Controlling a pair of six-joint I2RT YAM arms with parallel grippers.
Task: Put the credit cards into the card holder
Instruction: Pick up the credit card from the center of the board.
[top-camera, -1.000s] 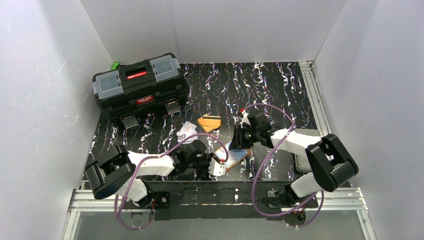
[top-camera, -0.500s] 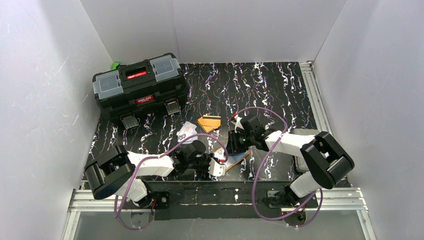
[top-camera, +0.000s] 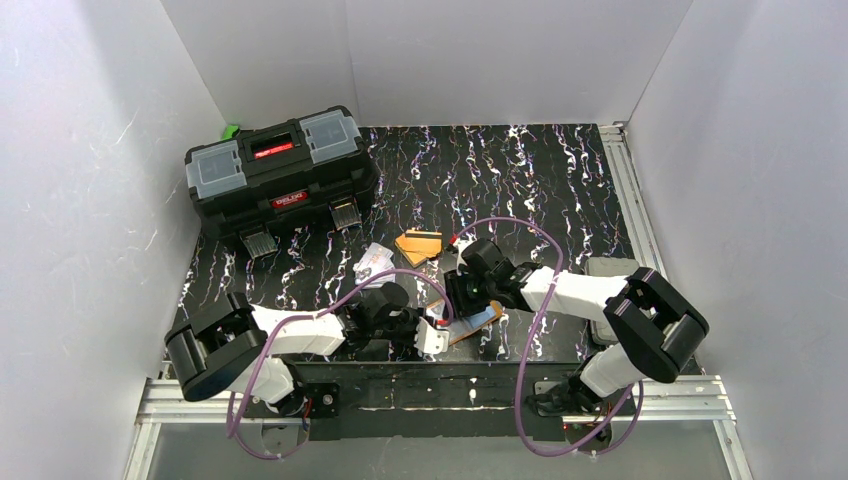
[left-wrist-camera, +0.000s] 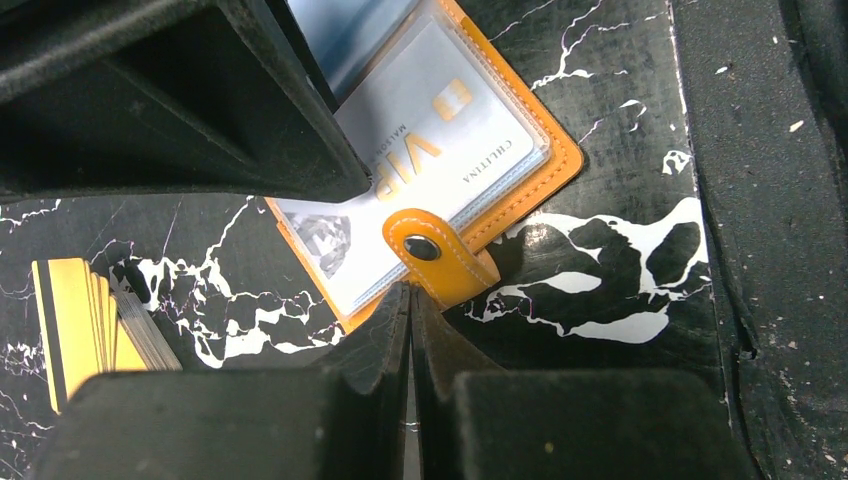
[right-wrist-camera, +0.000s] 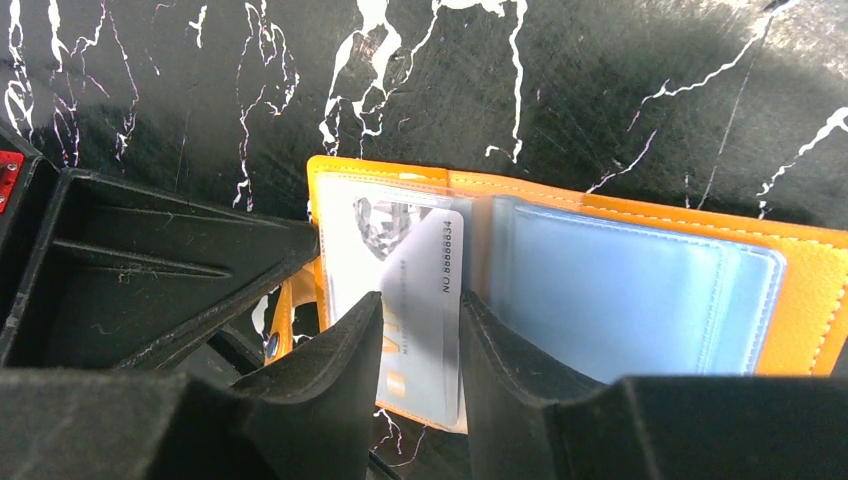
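The card holder (top-camera: 482, 317) lies open on the mat near the front edge, orange with clear sleeves (right-wrist-camera: 620, 300). My right gripper (right-wrist-camera: 420, 297) has its fingers part open over a silver credit card (right-wrist-camera: 428, 270), tilted, lying in the left sleeve. From the left wrist the same card (left-wrist-camera: 450, 140) shows under clear plastic. My left gripper (left-wrist-camera: 410, 295) is shut with nothing between its fingers, its tips against the holder's edge beside the snap tab (left-wrist-camera: 435, 255). A stack of orange cards (top-camera: 418, 245) and pale cards (top-camera: 373, 262) lie behind the holder.
A big black toolbox (top-camera: 280, 170) stands at the back left. A grey pad (top-camera: 605, 268) lies beside the right arm. White walls close in three sides, and metal rails run along the front and right edges. The orange card stack (left-wrist-camera: 85, 320) lies behind my left gripper.
My right gripper has moved left and down toward the card holder. The left gripper has stayed at the holder's edge.
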